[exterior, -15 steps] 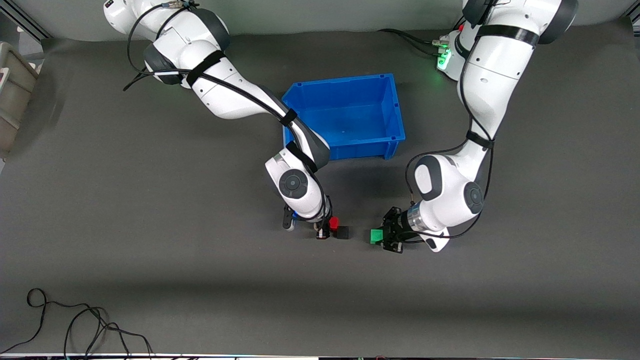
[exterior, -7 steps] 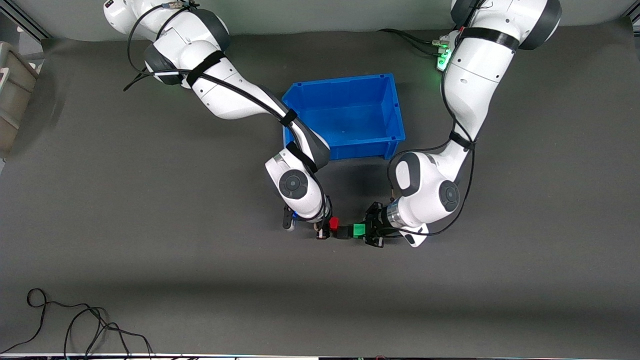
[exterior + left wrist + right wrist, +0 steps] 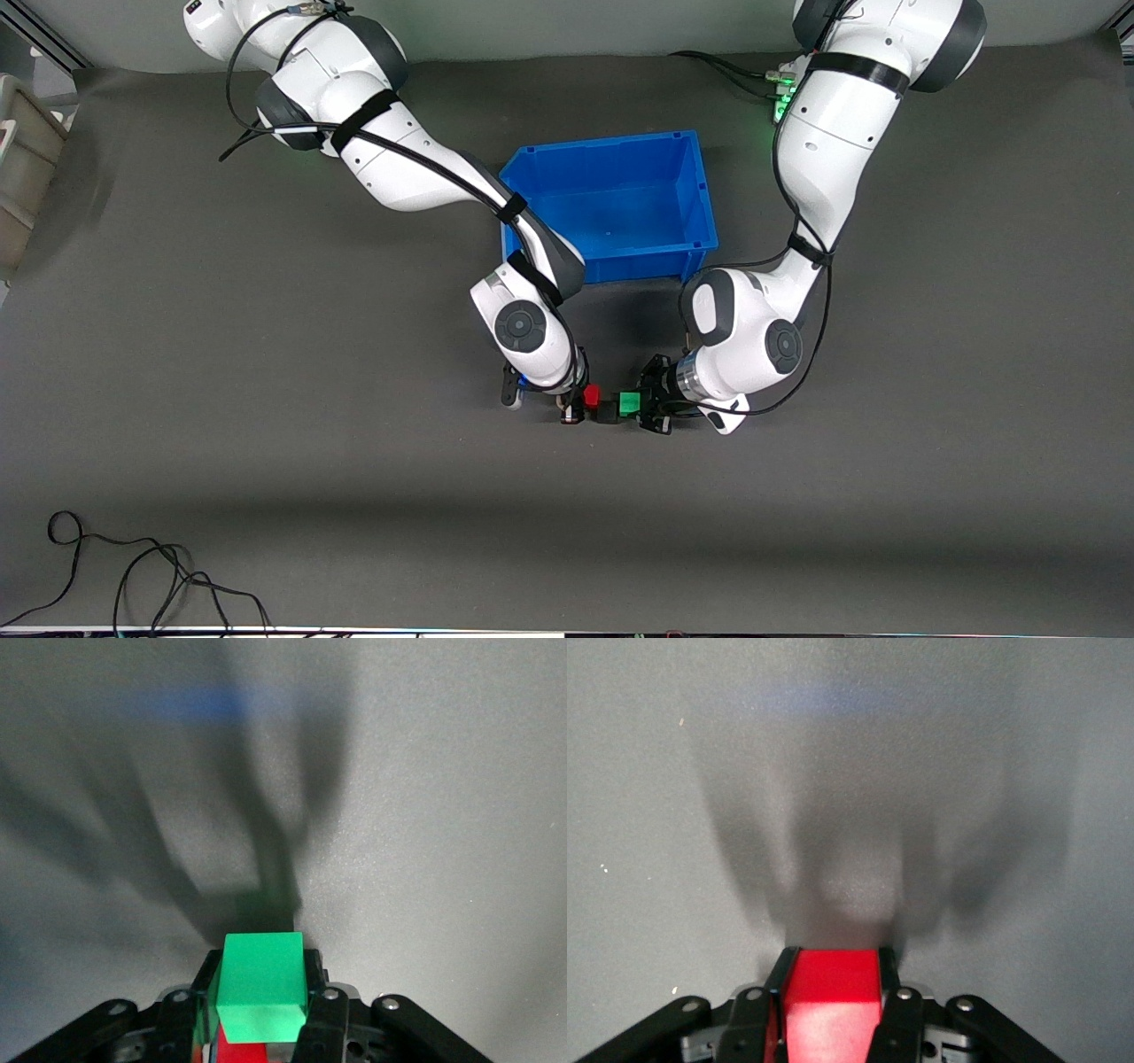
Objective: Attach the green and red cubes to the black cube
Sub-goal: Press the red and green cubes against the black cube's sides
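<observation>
A: Can you make out the black cube [image 3: 609, 410]?
B: Yes; it is a dark block between the red cube [image 3: 592, 395] and the green cube [image 3: 629, 404], and their faces appear to touch.

The red cube [image 3: 591, 395], black cube [image 3: 609, 411] and green cube [image 3: 629, 404] sit in a touching row, black in the middle, nearer the camera than the blue bin [image 3: 700, 190].
</observation>
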Available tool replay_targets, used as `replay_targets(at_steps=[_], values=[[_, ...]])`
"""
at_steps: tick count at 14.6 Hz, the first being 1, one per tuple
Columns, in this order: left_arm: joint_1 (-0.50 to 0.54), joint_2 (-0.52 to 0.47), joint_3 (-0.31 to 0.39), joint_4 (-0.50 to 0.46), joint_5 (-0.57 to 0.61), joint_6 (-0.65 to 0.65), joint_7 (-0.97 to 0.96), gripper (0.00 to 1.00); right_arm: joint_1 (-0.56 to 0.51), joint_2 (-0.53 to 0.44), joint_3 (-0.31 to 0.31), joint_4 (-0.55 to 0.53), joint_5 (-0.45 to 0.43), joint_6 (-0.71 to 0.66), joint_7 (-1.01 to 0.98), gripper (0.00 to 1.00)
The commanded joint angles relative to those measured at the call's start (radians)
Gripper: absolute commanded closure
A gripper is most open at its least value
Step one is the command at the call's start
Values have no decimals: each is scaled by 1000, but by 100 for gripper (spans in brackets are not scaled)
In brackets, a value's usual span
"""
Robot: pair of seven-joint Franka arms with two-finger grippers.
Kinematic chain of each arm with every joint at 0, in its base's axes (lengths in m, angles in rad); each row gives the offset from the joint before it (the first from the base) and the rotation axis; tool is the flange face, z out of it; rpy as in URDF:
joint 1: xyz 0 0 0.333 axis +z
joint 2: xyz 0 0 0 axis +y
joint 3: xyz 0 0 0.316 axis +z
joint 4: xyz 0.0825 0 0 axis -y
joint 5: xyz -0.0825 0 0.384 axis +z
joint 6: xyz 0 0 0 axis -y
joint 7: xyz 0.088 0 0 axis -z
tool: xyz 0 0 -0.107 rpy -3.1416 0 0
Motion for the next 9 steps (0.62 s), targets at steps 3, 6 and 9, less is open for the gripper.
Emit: replay_targets(at_steps=[3, 6, 9], values=[[-18, 9, 18, 26, 0, 3, -83, 81, 19, 55, -22, 65, -6, 12, 26, 100], [-15, 17, 24, 36, -3, 6, -111, 81, 19, 55, -22, 73, -6, 12, 26, 100], [-18, 32, 24, 47, 0, 48, -140, 81, 19, 55, -22, 73, -6, 12, 26, 100]])
